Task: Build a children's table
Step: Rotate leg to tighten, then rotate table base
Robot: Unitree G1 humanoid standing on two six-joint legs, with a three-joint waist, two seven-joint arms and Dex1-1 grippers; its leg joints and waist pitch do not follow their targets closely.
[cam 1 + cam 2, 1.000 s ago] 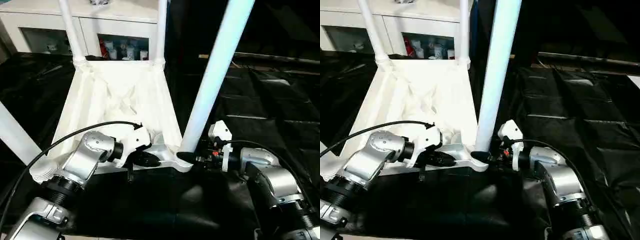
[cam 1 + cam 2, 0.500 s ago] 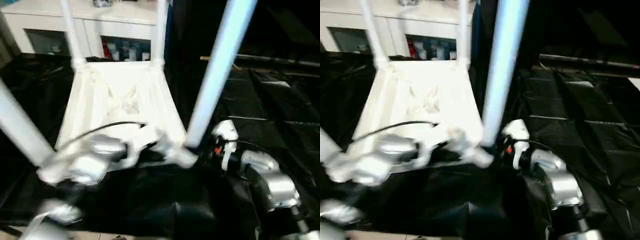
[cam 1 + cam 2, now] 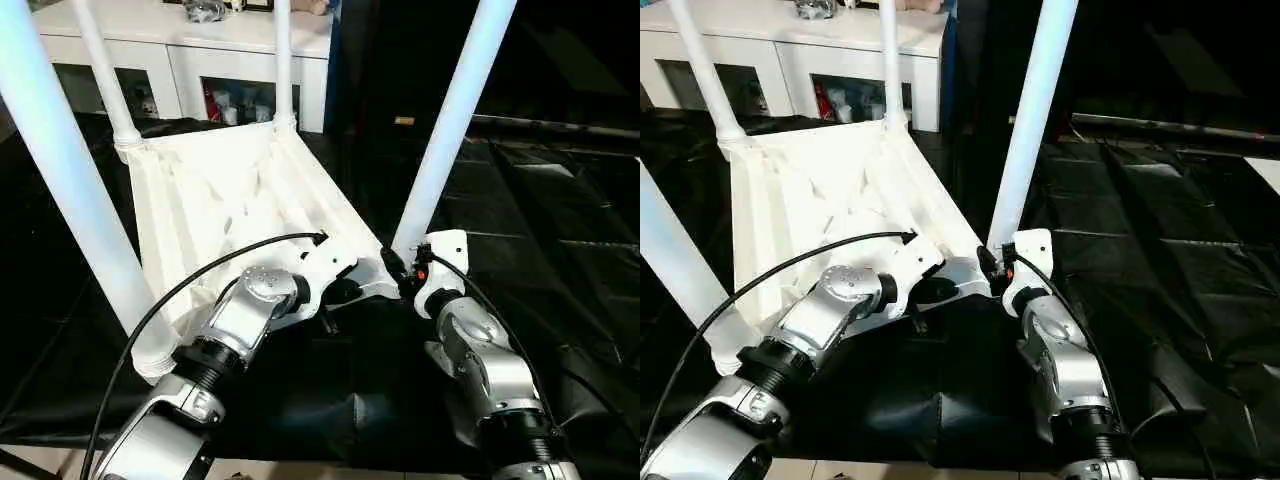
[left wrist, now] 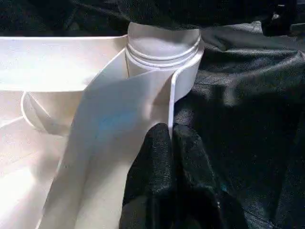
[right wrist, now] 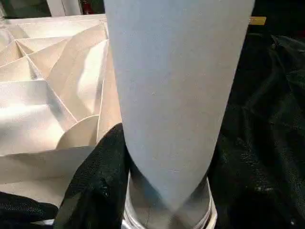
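Observation:
The children's table lies upside down on the black-covered work table, its ribbed white top (image 3: 225,190) facing up. All four white legs stand in the corner sockets: near-right (image 3: 450,120), near-left (image 3: 65,170), far-left (image 3: 100,70) and far-right (image 3: 283,60). My left gripper (image 3: 340,292) is shut on the top's thin near rim (image 4: 170,95), right beside the near-right socket (image 4: 162,47). At the foot of the near-right leg (image 5: 176,86), my right gripper (image 3: 400,268) is closed around it, with a black finger (image 5: 102,176) on each side just above the socket.
A white cabinet (image 3: 200,45) with small items on its shelves stands behind the work table. The wrinkled black cover (image 3: 560,250) spreads to the right and front. A black cable (image 3: 190,280) arcs over my left forearm.
The table has turned and its near edge now runs slanted, with the near-left leg looming larger. Both grippers keep their holds on the rim and the near-right leg.

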